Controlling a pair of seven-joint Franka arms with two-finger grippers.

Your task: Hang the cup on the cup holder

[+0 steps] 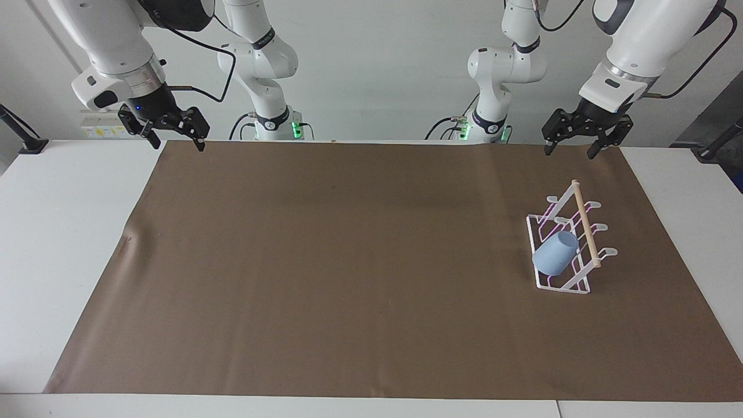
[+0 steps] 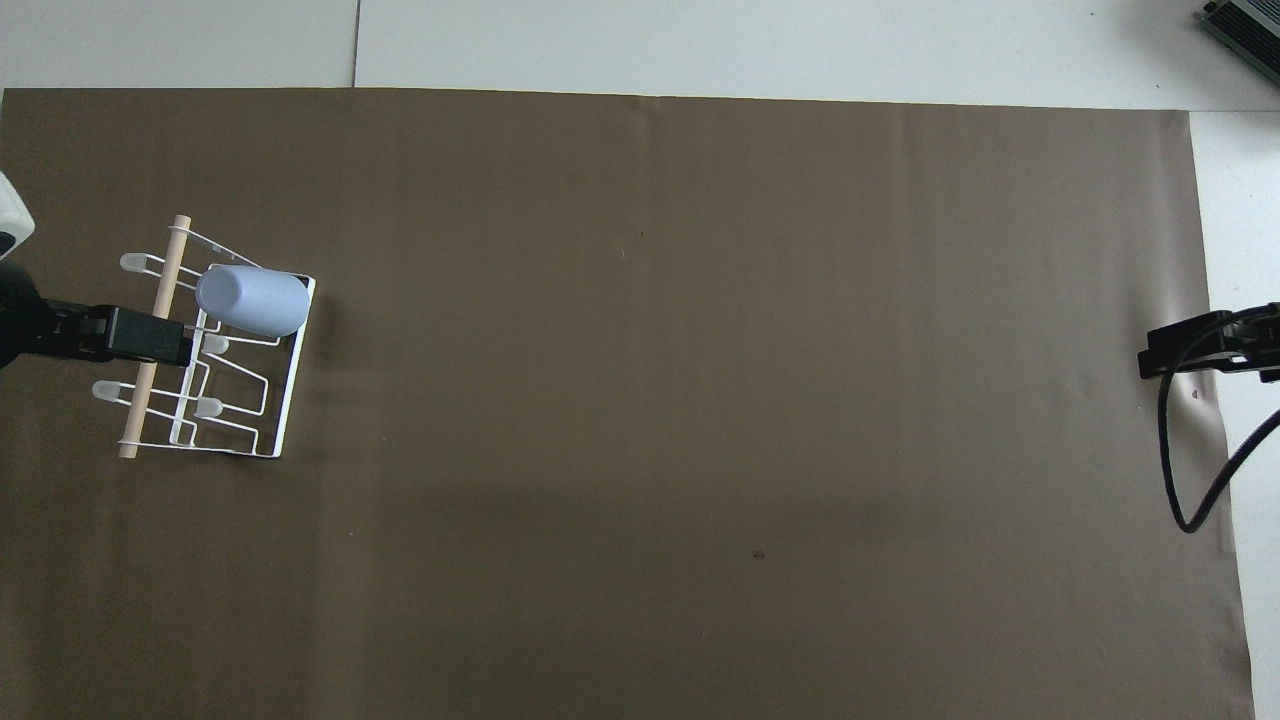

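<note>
— Blue cup [image 1: 555, 253] sits mouth-down on a prong of the cup holder [image 1: 582, 285]; hanging looks done.
— And the left hand [image 1: 584, 132]?
— Released, empty, raised clear of the holder below it; right hand [image 1: 164, 124] open, waiting.
</note>
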